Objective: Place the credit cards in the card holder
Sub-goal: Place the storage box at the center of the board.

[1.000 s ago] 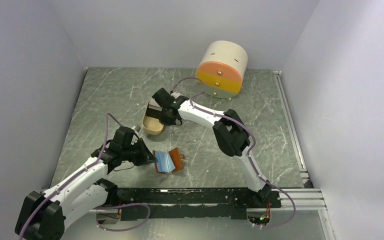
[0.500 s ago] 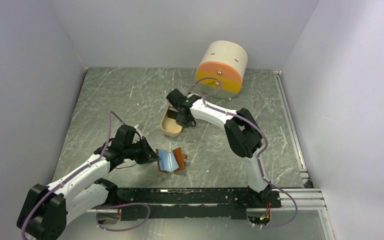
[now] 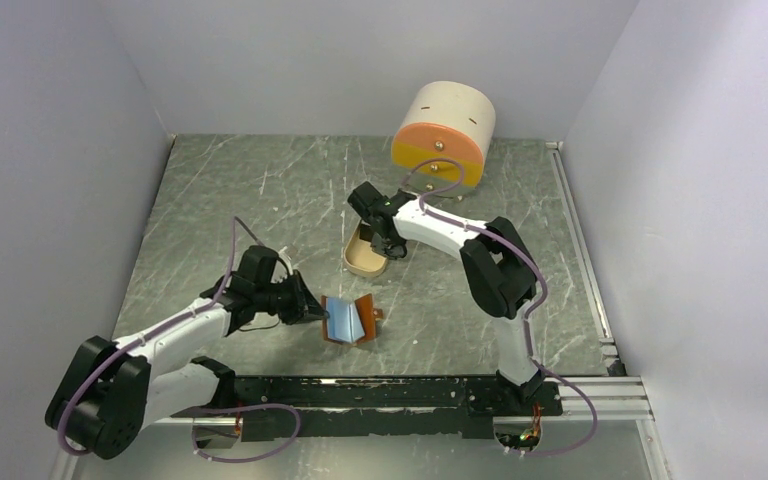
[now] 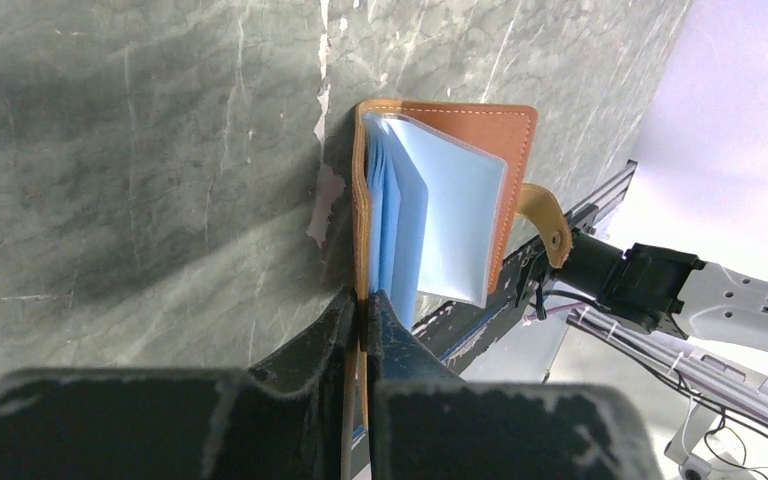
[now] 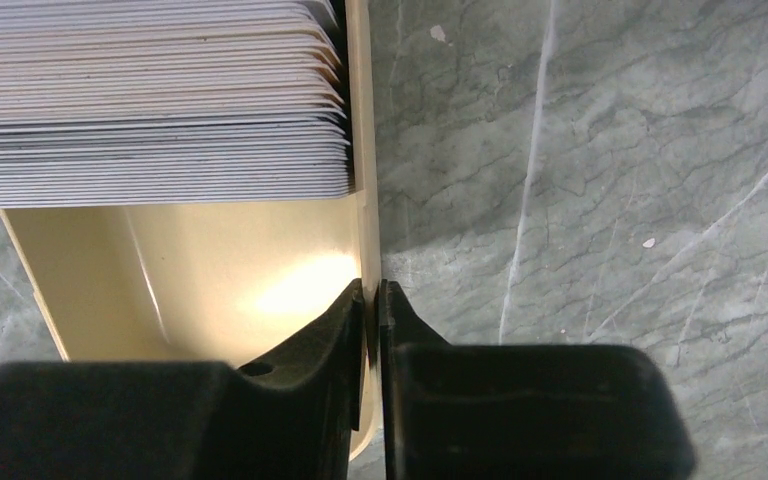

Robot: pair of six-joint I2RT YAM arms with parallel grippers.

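The tan leather card holder [image 3: 350, 320] lies open on the table, its clear bluish pockets fanned up; in the left wrist view [image 4: 440, 200] its snap tab hangs to the right. My left gripper [image 3: 312, 310] [image 4: 363, 310] is shut on the holder's left cover. A stack of dozens of white, cream and grey credit cards [image 5: 155, 100] stands on edge in the beige tray [image 3: 362, 262] [image 5: 190, 280]. My right gripper [image 3: 388, 246] [image 5: 371, 300] is shut on the tray's side wall. The cards barely show in the top view, hidden by the right gripper.
A round cream box with orange and yellow drawers [image 3: 442, 135] stands at the back. A black rail [image 3: 380, 392] runs along the near edge. Grey walls close in the marble table on three sides.
My right gripper has dragged the beige tray to the right. My left gripper has shifted the card holder slightly to the right.
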